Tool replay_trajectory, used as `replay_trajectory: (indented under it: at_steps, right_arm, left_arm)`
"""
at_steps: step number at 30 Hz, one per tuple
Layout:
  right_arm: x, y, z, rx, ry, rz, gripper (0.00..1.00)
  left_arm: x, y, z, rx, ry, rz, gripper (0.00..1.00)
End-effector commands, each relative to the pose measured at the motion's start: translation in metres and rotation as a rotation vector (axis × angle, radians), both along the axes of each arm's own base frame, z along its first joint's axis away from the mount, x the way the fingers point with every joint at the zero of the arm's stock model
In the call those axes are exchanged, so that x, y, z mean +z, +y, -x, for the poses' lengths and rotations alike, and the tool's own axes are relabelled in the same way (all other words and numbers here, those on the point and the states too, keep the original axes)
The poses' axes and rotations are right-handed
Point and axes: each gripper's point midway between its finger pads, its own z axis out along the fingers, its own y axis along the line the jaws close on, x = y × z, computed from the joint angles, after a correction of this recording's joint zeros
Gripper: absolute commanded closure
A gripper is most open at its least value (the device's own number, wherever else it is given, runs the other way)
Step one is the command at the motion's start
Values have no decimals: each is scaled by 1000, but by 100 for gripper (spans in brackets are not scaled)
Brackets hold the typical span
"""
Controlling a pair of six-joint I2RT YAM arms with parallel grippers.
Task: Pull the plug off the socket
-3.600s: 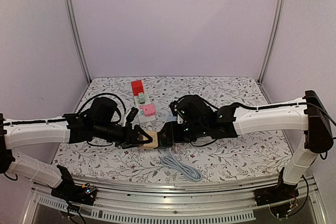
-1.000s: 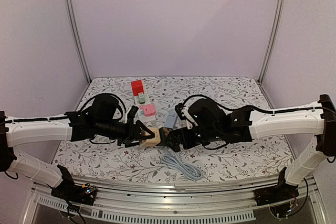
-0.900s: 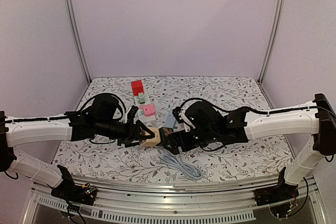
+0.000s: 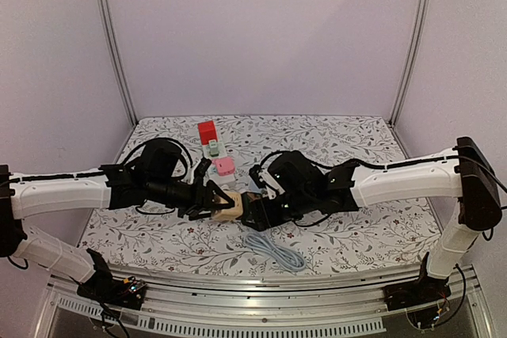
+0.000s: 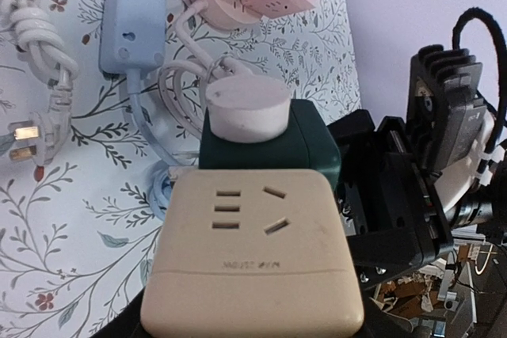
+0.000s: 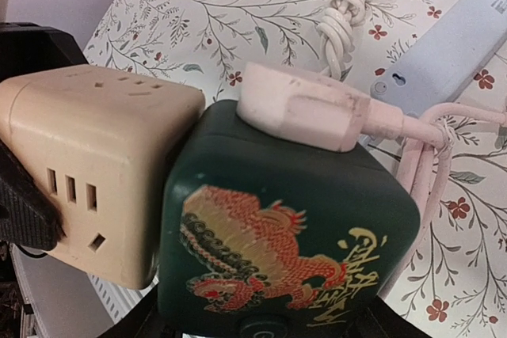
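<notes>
My left gripper [image 4: 212,203] is shut on a beige cube socket [image 4: 226,206], held above the table; in the left wrist view the beige cube socket [image 5: 250,251] fills the space between the jaws. A dark green cube [image 6: 285,235] with a red dragon print is plugged into its side. A whitish plug [image 6: 305,108] with a pale cord sits in the green cube's top face, and the left wrist view shows that plug [image 5: 245,107] too. My right gripper [image 4: 255,211] has its jaws on either side of the green cube [image 4: 252,210]; contact is hidden.
A light blue power strip [image 4: 257,180] lies behind the cubes, its grey cable [image 4: 273,251] coiled near the front edge. A pink cube socket [image 4: 225,165], a green-and-white socket [image 4: 212,149] and a red block [image 4: 207,131] stand at the back. A bundled white cord [image 5: 47,77] lies left.
The right arm has swung left, bringing its gripper onto the green cube, and its jaws have narrowed round it. The left gripper holds the beige socket in place.
</notes>
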Motion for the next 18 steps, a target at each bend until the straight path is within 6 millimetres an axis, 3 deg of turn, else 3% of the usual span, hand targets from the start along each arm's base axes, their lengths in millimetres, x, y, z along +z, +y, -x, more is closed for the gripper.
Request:
replay_trajectory:
  at_steps: [1, 7, 18]
  right_arm:
    - [10, 16, -6, 13, -5, -43, 36]
    - [19, 26, -6, 19, 15, -82, 37]
    - [3, 25, -13, -27, 39, -59, 58]
  left_arm:
    - [54, -21, -3, -96, -133, 151, 91]
    - [50, -19, -2, -110, -141, 132, 91]
    - [54, -21, 8, -168, -154, 158, 91]
